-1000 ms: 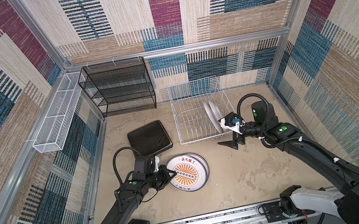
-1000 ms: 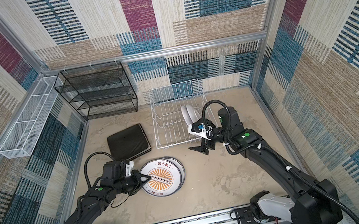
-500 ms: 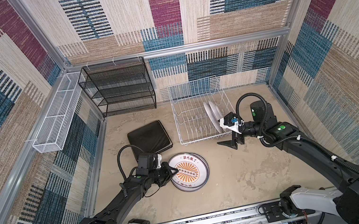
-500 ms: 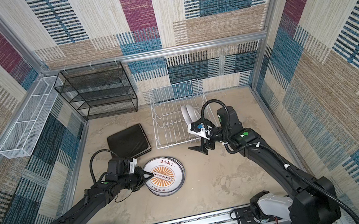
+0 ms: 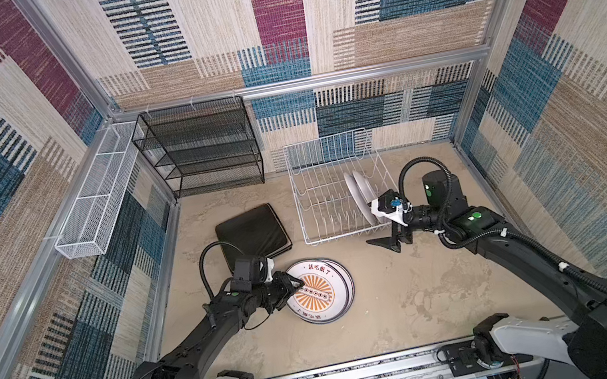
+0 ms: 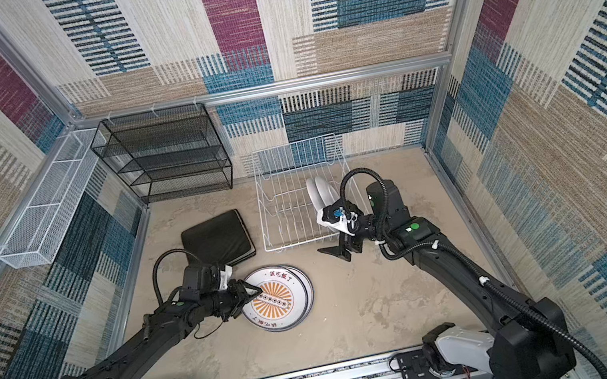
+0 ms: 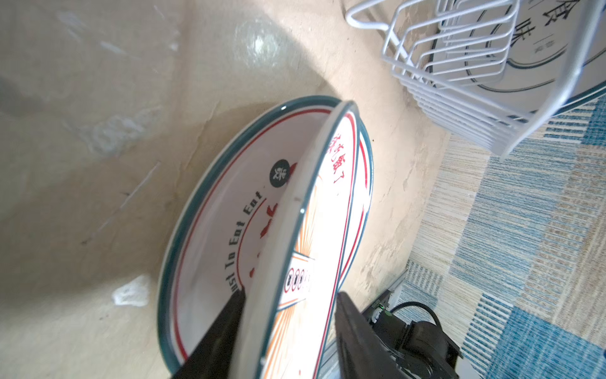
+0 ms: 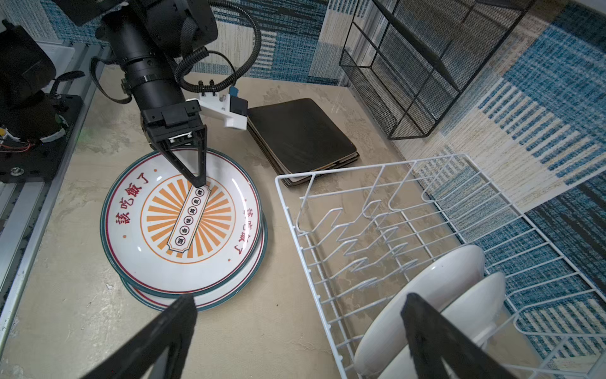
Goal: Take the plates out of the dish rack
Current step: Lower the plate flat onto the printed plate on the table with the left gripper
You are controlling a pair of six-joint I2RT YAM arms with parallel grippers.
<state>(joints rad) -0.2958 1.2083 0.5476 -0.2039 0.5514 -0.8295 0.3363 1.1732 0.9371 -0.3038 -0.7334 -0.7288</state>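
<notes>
The left gripper (image 5: 296,284) has its jaws spread apart, astride the near-left rim of the top sunburst plate (image 5: 321,289). In the left wrist view that rim runs between the jaws. This plate is face up but tilted, its left edge raised off a second round plate (image 8: 210,303) on the bench (image 5: 407,307).

The right gripper (image 5: 393,243) has its jaws wide apart and empty, well above the bench just outside the near right corner of the dish rack (image 5: 340,237). Two round white plates (image 5: 361,197) stand on edge at the rack's right end. A stack of square plates (image 5: 252,233), black backs up, lies on the bench left of the rack.
</notes>
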